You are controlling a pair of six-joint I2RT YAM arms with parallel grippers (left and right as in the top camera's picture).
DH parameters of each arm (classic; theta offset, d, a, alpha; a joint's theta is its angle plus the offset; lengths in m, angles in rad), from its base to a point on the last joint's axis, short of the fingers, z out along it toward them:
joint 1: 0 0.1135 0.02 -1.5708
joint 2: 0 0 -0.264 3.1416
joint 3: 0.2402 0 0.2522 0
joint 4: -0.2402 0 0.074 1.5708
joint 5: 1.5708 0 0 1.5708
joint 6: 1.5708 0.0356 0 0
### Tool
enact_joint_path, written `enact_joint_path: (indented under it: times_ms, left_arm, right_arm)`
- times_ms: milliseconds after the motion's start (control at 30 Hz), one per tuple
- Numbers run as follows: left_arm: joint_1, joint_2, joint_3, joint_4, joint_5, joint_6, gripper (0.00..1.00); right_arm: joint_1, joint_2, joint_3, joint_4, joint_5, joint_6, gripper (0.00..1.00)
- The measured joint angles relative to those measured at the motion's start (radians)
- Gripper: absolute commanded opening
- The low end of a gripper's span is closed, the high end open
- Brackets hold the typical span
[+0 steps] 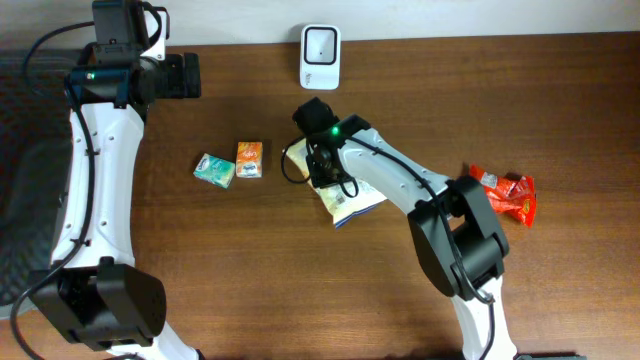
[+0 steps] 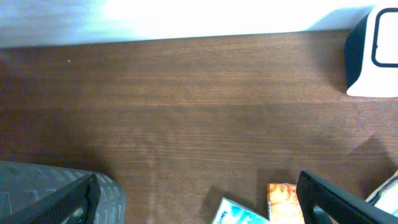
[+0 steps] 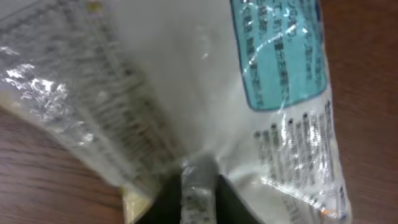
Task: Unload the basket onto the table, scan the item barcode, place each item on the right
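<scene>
Lying flat: clear-and-white snack packet [image 1: 350,203] with a teal label, on the brown table [image 1: 560,110], at its middle, in front of the scanner.
Right gripper [image 1: 322,165]: low over the packet's upper left end. In the wrist view its dark fingers [image 3: 233,202] stand close on either side of a raised fin of film; I cannot tell whether they pinch it or merely flank it.
Left gripper [image 2: 199,208]: jaws spread wide, nothing between them, above bare table near the back left edge.
Barcode scanner [image 1: 320,55]: white with a dark window, at the table's back edge, apart from the packet.
Other items: small teal packet [image 1: 214,170] and orange box [image 1: 249,159] just beside each other, left of the snack packet; red packet [image 1: 505,193] well off to the right.
</scene>
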Motion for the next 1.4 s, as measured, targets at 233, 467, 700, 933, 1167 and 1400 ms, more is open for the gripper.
enact_joint_path:
  times_ms: [233,467,700,933,1167,1400]
  left_arm:
    - [0.0,0.0,0.0,0.0,0.0,0.0,0.99]
    - [0.0,0.0,0.0,0.0,0.0,0.0,0.99]
    - [0.0,0.0,0.0,0.0,0.0,0.0,0.99]
    - [0.0,0.0,0.0,0.0,0.0,0.0,0.99]
    - [0.0,0.0,0.0,0.0,0.0,0.0,0.99]
    - [0.0,0.0,0.0,0.0,0.0,0.0,0.99]
  right_arm:
    - [-0.003,0.0,0.0,-0.013,-0.079,-0.025,0.88]
    - [-0.023,0.018,0.139,-0.193,-0.206,-0.119,0.84]
    - [-0.012,0.018,0.287,-0.299,-0.478,-0.239,0.81]
    - [0.098,0.019,0.149,-0.317,-0.596,-0.261,0.81]
    - [0.071,0.019,0.087,-0.407,-0.55,-0.257,0.82]
    - [-0.176,0.019,0.086,-0.381,-0.353,-0.249,0.83]
